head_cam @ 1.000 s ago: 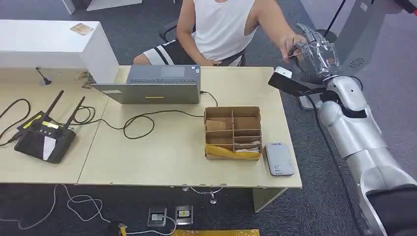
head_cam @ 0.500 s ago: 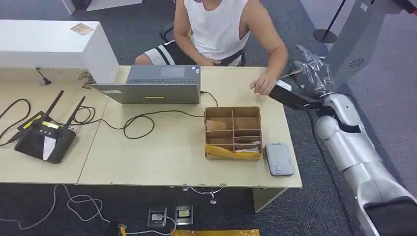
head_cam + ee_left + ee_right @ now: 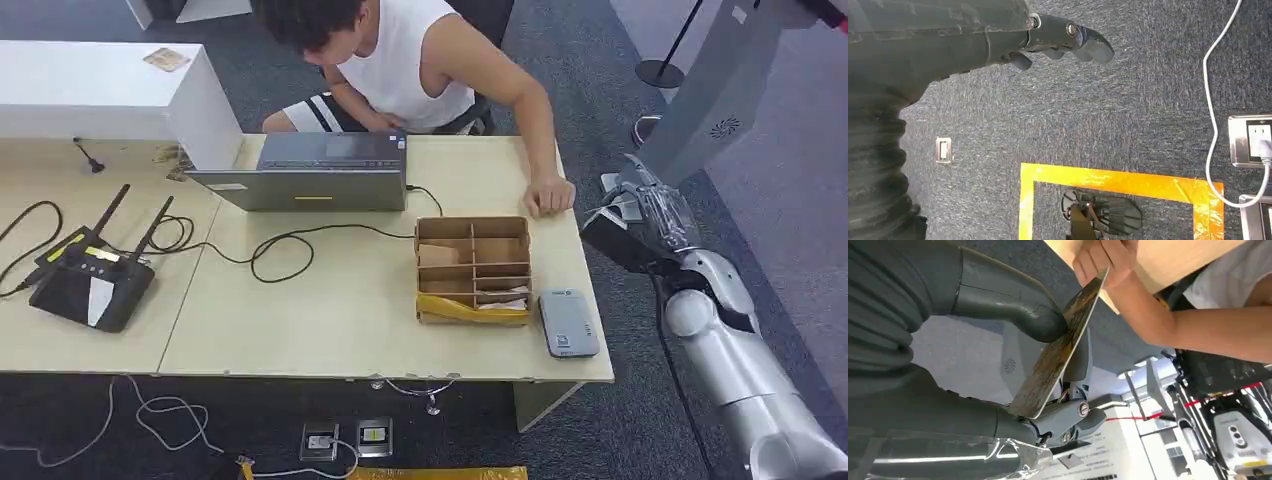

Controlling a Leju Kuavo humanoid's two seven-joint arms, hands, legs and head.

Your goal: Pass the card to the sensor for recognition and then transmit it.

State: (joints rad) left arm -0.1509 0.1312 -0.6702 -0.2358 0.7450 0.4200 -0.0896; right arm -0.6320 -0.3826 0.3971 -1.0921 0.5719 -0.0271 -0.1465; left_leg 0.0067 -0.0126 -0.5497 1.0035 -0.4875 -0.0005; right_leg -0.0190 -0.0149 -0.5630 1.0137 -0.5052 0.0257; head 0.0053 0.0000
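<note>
Head view, right hand (image 3: pixel 645 210): off the table's (image 3: pixel 330 310) far right corner, above the carpet; holds a card (image 3: pixel 612 210), seen here as a thin pale edge at the fingers; likely kept clear of the table for a swing toward the reader.
Head view, reader (image 3: pixel 568 322): grey, flat at the near right edge, just beside the box (image 3: pixel 473 268); well apart from the card; put within the right arm's reach, by the look of it.
Head view, person (image 3: pixel 420 60): seated behind the laptop (image 3: pixel 325 170), leaning in; one hand (image 3: pixel 548 195) resting on the far right corner, near the robot's hand but apart from it; plausibly waiting to receive.
Head view, rest: router (image 3: pixel 90 280) far left, cables across the table.
Left wrist view, left hand (image 3: pixel 1063 42): hanging over carpet, fingers loosely curled, nothing held or touched; idle.
Right wrist view, card (image 3: pixel 1060 347): brown-mottled, pinched between thumb (image 3: pixel 1018 305) and fingers (image 3: pixel 1078 360); far edge lined up with the person's hand, contact not certain.
Judgement: card not yet at the reader; recognition step ahead.
</note>
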